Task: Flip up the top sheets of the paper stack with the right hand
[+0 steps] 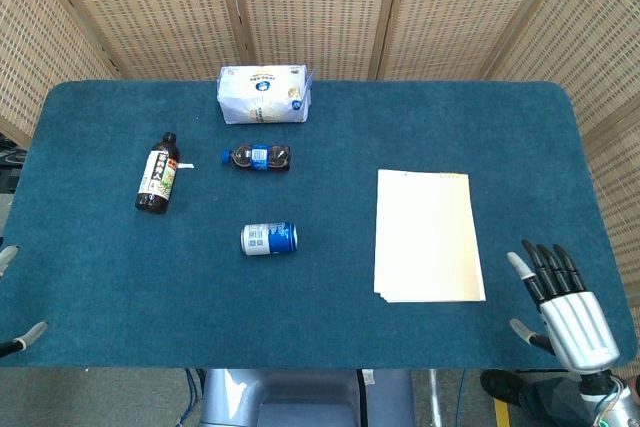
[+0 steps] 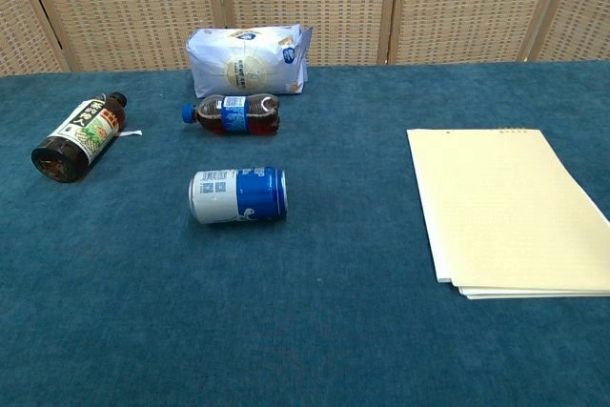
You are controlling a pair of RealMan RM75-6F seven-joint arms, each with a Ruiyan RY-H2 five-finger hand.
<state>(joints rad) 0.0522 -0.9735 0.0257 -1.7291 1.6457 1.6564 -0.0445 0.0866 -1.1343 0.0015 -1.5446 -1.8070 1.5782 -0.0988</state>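
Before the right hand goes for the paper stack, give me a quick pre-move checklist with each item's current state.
1. Right hand empty, fingers spread: ok.
2. Paper stack lying flat, nothing on top: ok.
3. Near edges of the sheets fanned enough to catch: ok, visible in the chest view.
4. Can and other items well left of the stack: ok.
5. Left hand out of the way: ok; its state: open.
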